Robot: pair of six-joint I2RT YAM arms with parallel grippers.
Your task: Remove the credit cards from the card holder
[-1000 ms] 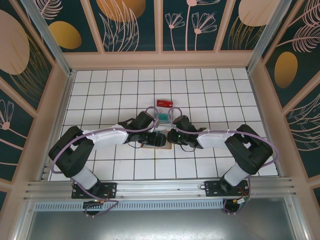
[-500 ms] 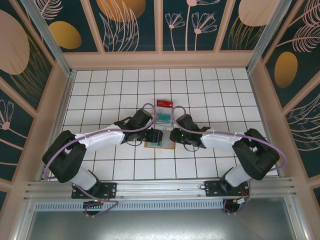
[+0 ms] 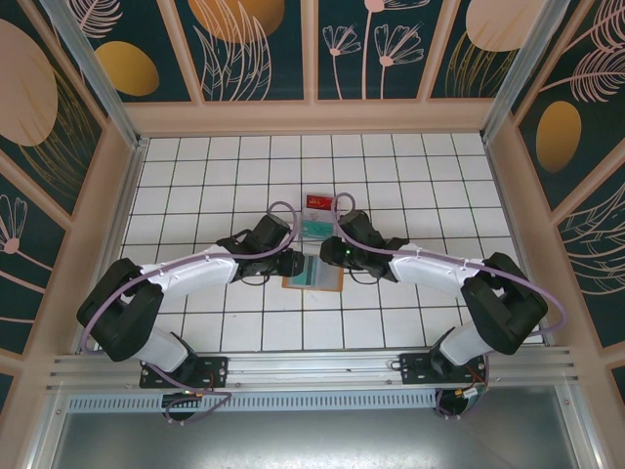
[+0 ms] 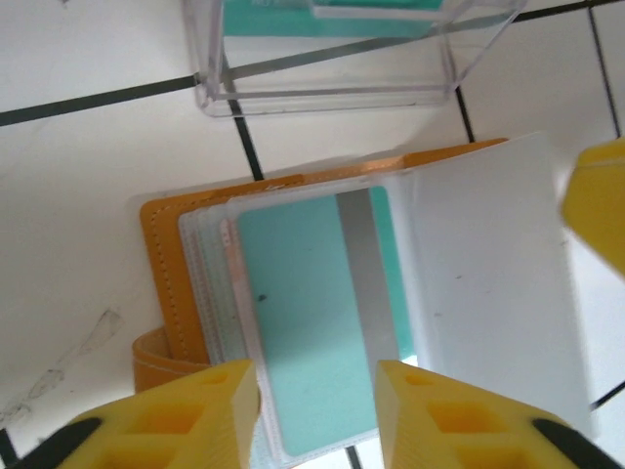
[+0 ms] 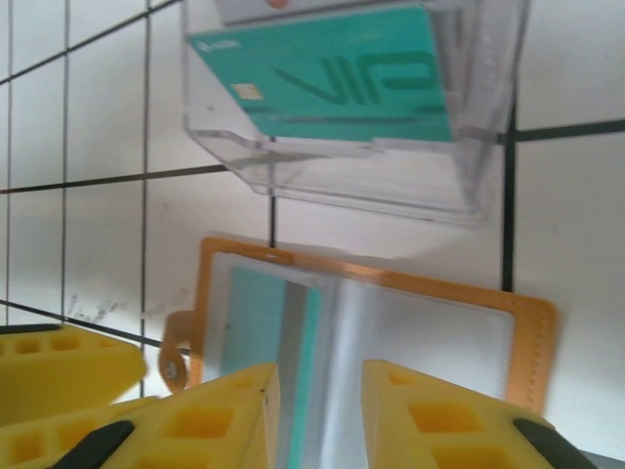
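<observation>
Your left claw (image 4: 317, 379) hangs low over the small flat orange-tan folding card holder (image 4: 168, 264). Its yellow fingers (image 4: 195, 415) stand part open w/ a gap between them, and they grip nothing. Through that gap you see the near edge of a teal card with a grey stripe (image 4: 303, 313), which sits in a clear sleeve inside the holder.

The card holder lies open and flat on the white tiled table (image 3: 195, 176), about mid table, right btw your two claws. Its inside is pale w/ an orange border.

Your right claw (image 5: 320, 379) is low over the holder's other side. Its fingers are also apart, but only a little. A pale page seems to stand up in that gap, but the view is blurry there, so I can't tell if the fingers touch it.

Just past the holder, close but not touching, sits a clear plastic box (image 5: 391, 186) w/ a teal VIP card (image 5: 322, 83) in it. A small red card (image 3: 320, 202) stands in the box behind the teal one.
</observation>
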